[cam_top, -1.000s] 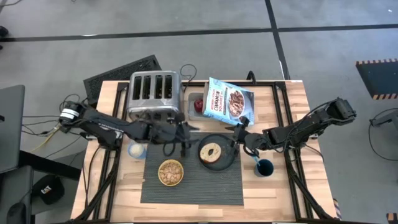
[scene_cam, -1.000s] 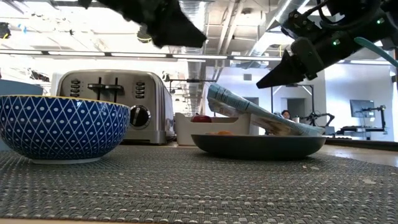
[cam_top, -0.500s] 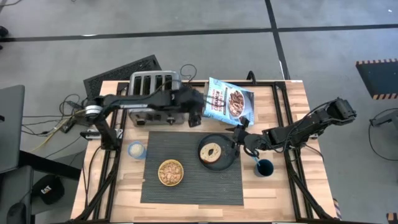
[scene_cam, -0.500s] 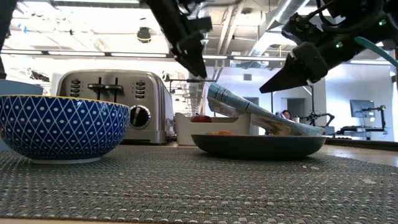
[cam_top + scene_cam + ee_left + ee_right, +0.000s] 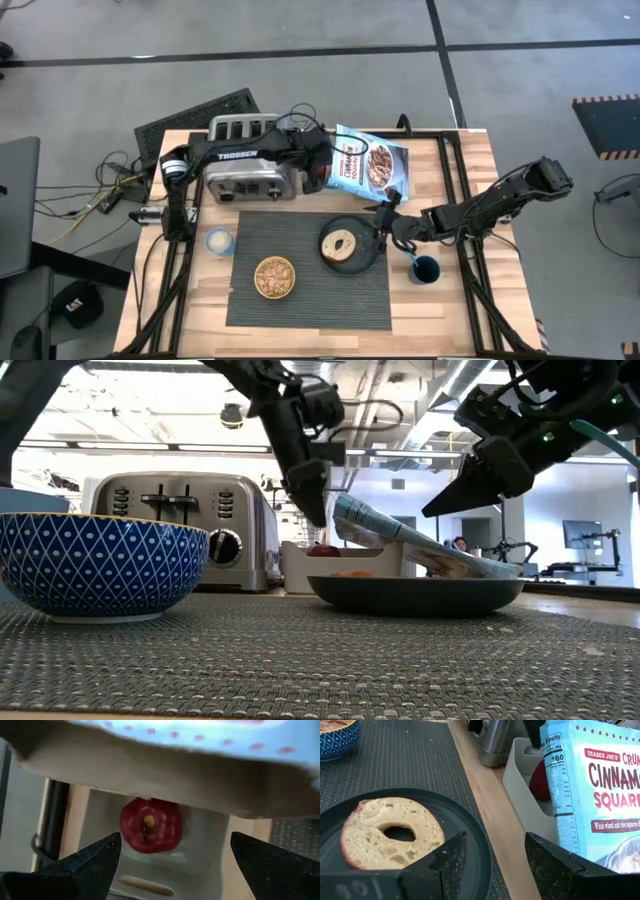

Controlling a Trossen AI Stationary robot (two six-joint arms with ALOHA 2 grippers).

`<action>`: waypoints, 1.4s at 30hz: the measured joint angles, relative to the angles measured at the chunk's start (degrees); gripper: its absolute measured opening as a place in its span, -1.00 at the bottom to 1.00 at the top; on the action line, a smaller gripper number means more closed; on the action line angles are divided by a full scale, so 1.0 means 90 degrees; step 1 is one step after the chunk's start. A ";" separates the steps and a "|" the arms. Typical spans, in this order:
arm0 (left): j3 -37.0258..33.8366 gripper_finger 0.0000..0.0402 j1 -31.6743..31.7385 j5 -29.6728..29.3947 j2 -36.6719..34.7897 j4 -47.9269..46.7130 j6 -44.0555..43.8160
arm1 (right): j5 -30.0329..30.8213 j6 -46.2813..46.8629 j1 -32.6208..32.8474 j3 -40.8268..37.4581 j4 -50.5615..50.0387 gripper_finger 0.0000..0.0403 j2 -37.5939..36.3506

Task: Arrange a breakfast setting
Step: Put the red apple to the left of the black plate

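Note:
The red apple (image 5: 150, 824) lies in a white tray (image 5: 200, 840) by the toaster, partly under the cereal box's edge. My left gripper (image 5: 175, 857) is open and points down above the apple, one finger on either side, touching nothing; it also shows in the high view (image 5: 322, 170). The bagel (image 5: 392, 837) lies on the dark plate (image 5: 365, 255) on the ribbed placemat (image 5: 320, 295). My right gripper (image 5: 495, 862) is open and empty above the plate's right rim. The cereal-filled blue-patterned bowl (image 5: 274, 277) and the dark blue cup (image 5: 425, 268) stand nearby. The spoon is in the cup.
The steel toaster (image 5: 245, 160) stands at the far left under my left arm. The blue cereal box (image 5: 370, 165) leans over the white tray's right side. A small glass (image 5: 218, 240) stands left of the placemat. Bare wood lies right of the cup.
My left arm has swung from over the placemat's far left edge toward the table's far edge, across the toaster. Its gripper now points down and has come down over the white tray with the apple.

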 joint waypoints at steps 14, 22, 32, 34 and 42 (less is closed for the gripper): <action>-0.0006 0.80 0.0173 -0.0186 0.0387 0.0495 0.0104 | 0.0003 -0.0002 -0.0015 0.0000 0.0093 0.13 0.0000; -0.0002 0.80 0.0275 0.0001 0.0574 0.0525 0.0066 | 0.0003 -0.0005 -0.0015 0.0000 0.0073 0.13 0.0000; -0.0010 0.69 0.0282 -0.0158 0.0908 0.0628 0.0109 | 0.0003 -0.0017 -0.0012 0.0000 0.0065 0.13 0.0000; -0.0010 0.58 0.0281 -0.0165 0.0903 0.0724 0.0124 | 0.0003 -0.0013 -0.0012 0.0000 0.0060 0.13 0.0000; -0.0007 0.15 0.0276 -0.0170 0.0835 0.0644 0.0145 | 0.0003 0.0002 -0.0012 0.0000 0.0064 0.13 0.0000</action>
